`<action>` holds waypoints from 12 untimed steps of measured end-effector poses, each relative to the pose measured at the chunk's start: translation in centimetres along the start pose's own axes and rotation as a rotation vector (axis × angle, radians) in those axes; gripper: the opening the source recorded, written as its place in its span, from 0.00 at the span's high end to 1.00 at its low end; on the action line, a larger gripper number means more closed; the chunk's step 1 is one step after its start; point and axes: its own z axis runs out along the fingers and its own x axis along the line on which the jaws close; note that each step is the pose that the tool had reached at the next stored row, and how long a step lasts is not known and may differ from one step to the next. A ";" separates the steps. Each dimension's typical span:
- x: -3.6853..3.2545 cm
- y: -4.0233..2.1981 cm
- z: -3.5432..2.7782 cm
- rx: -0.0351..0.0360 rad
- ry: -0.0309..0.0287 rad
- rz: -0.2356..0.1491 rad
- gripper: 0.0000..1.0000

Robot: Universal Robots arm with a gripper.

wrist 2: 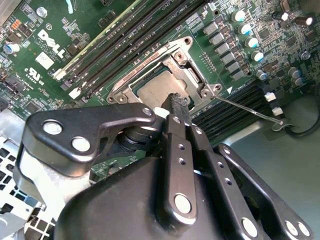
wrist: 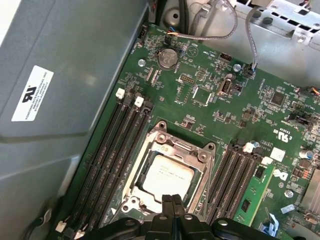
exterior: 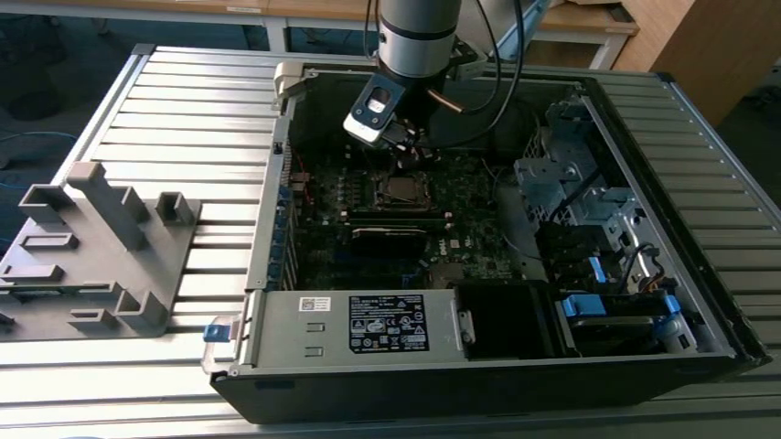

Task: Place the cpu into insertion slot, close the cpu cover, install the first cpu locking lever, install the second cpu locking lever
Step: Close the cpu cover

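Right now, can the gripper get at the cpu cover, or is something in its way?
Probably yes. The shut gripper hangs just over the cpu cover, which lies flat around the cpu. Nothing stands between them, and the memory slots alongside sit low.

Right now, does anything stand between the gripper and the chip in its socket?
Nothing visible does. The shut gripper hangs at the edge of the chip, which lies bare in the window of the metal cover.
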 end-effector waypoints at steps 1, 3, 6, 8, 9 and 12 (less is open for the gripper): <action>0.00 0.00 0.00 0.0002 0.0002 -0.007 0.89; 0.00 0.00 0.00 0.0006 0.0005 -0.021 0.89; 0.00 0.00 0.00 0.0007 0.0006 -0.024 0.89; 0.00 0.00 0.00 0.0007 0.0006 -0.024 0.89; 0.00 0.00 0.00 0.0007 0.0006 -0.024 0.89; 0.00 0.00 0.00 0.0009 0.0008 -0.029 0.89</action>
